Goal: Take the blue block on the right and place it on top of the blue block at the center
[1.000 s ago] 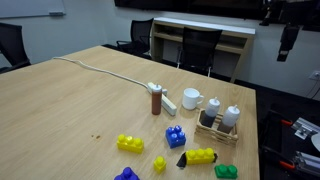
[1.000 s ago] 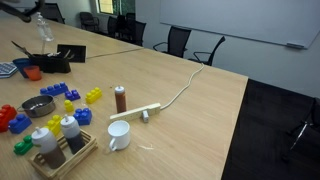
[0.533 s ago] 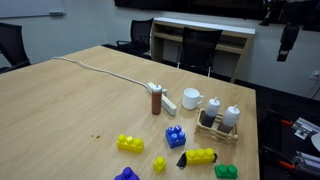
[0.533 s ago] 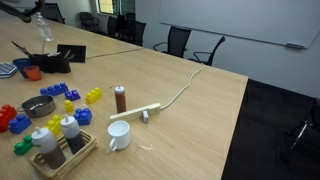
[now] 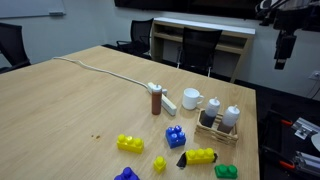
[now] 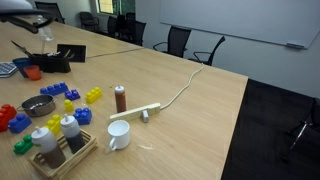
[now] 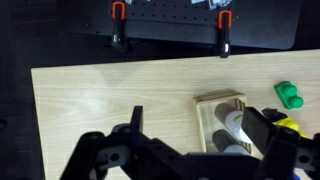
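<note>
A blue block [image 5: 175, 135] sits mid-table near the wooden caddy and also shows in an exterior view [image 6: 82, 116]. Another blue block [image 5: 127, 175] lies at the bottom edge, and shows in an exterior view [image 6: 55, 90]. A third blue block [image 6: 18, 122] lies by a red piece. My gripper [image 5: 283, 45] hangs high above the table's far side, far from all the blocks, and is also seen in an exterior view [image 6: 44, 32]. In the wrist view the gripper [image 7: 200, 128] is open and empty, with the caddy [image 7: 218, 103] far below it.
Yellow blocks [image 5: 130, 143] [image 5: 201, 156], a green block [image 5: 227, 171] [image 7: 290, 95], a brown squeeze bottle [image 5: 156, 101], a white mug [image 5: 191, 99], a caddy with two squeeze bottles [image 5: 220, 122] and a power strip with cable [image 5: 163, 96] stand on the table. Chairs line the far edge.
The arm has shifted slightly, so the gripper sits a little lower and further left in an exterior view. The blocks have not moved.
</note>
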Available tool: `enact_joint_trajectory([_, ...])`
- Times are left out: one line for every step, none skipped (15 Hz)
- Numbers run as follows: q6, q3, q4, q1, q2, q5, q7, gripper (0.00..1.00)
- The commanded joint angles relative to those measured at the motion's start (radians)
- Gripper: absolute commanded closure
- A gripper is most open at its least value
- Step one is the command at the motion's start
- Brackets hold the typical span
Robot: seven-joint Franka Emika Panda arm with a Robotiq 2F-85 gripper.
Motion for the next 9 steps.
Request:
enact_joint_trajectory([0.071, 0.053, 0.038, 0.038, 0.117, 0.006, 0.005, 0.00])
enact_joint_trajectory([0.110, 0.069, 0.048, 0.050, 0.149, 0.011, 0.020, 0.00])
enact_joint_trajectory([0.151, 0.081, 0.059, 0.060, 0.172, 0.019, 0.038, 0.00])
enact_joint_trajectory([0.197, 0.089, 0.070, 0.069, 0.189, 0.023, 0.044, 0.00])
enact_joint_trajectory([0.167, 0.086, 0.038, 0.065, 0.154, 0.005, 0.041, 0.00])
enact_joint_trajectory([0.190, 0.093, 0.052, 0.070, 0.175, 0.005, 0.047, 0.00])
enact_joint_trajectory([0.193, 0.094, 0.062, 0.071, 0.186, 0.005, 0.048, 0.00])
enact_joint_trajectory([0.193, 0.093, 0.066, 0.071, 0.189, 0.006, 0.048, 0.00])
enact_joint_trajectory([0.193, 0.092, 0.066, 0.070, 0.189, 0.006, 0.048, 0.00])
